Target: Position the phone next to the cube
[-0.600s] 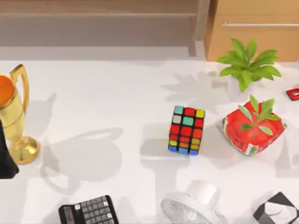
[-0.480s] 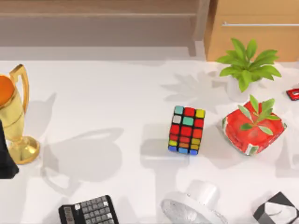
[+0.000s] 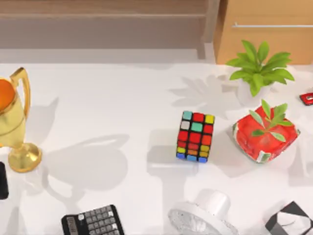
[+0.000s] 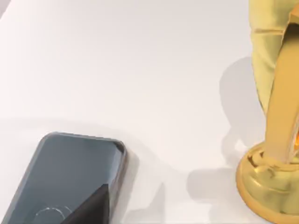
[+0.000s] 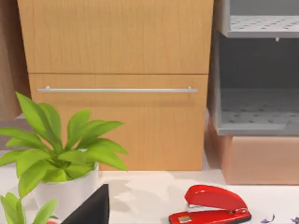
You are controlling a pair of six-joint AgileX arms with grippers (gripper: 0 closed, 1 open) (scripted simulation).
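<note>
Top view: the cube [image 3: 195, 136] stands on the white worktop [image 3: 122, 107] right of centre, upright, multicoloured sticker grid facing up and toward the near edge. A red planter [image 3: 265, 137] with a green sprig sits just beside it toward the right edge, not touching. A white-potted plant [image 3: 259, 68] stands nearer the far right corner, with a red stapler [image 3: 307, 98] at the right edge.

A gold trophy [image 3: 17, 122] stands at the left edge. Just nearer than its base, a small dark shape at the left edge is the left arm [image 3: 2, 180]; whether its fingers are open or closed cannot be told.

Left wrist view: the phone [image 4: 65, 179] lies flat, screen up, on the worktop close to the trophy's base, apart from it. A dark fingertip [image 4: 91, 207] of the left gripper overlaps the phone's rim on the camera side; contact or clearance cannot be judged. Phone is therefore by the left edge, well apart from the cube.

Near edge: black calculator [image 3: 93, 221] left of centre, a white round object [image 3: 203, 218] below the cube, a black-and-white box [image 3: 291, 220] at the near right corner.

Right wrist view: faces a wooden drawer cabinet [image 5: 117, 84], the potted plant and the stapler; one dark fingertip [image 5: 91, 207] shows, gripper state cannot be told.
</note>
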